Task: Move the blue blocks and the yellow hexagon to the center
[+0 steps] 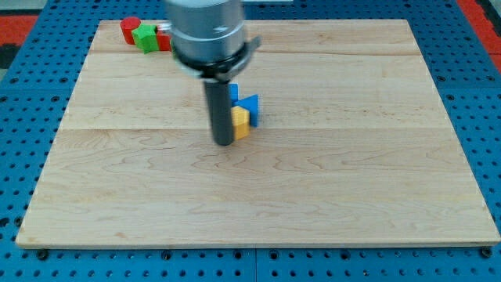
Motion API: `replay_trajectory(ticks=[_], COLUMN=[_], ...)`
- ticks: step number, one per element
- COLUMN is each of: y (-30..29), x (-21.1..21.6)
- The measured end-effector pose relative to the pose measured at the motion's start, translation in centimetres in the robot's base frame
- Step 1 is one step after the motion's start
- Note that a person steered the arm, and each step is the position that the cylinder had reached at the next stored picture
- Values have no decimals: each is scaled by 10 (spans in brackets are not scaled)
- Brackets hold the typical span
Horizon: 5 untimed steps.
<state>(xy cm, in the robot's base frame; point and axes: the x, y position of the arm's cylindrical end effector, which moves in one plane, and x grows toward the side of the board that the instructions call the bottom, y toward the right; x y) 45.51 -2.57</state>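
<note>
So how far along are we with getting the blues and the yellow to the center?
Mostly done: the blue blocks and yellow hexagon sit bunched together, a bit toward the view's top of the board's middle. In hand: my tip is at the yellow's left edge. Left: a short nudge toward the view's bottom. The red and green blocks sit in the top-left corner.

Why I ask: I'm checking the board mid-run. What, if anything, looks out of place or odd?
Nothing stands out. The blue blocks and yellow block sit bunched together just above the board's middle, with my tip at the yellow block's left. The red blocks and green block cluster at the top left corner, on the board.
</note>
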Motion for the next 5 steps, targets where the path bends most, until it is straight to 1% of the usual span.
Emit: replay_trajectory(ticks=[1, 2, 3, 4, 5], y=[-4, -52, -121, -78, -16], x=[3, 5, -58, -68, -48])
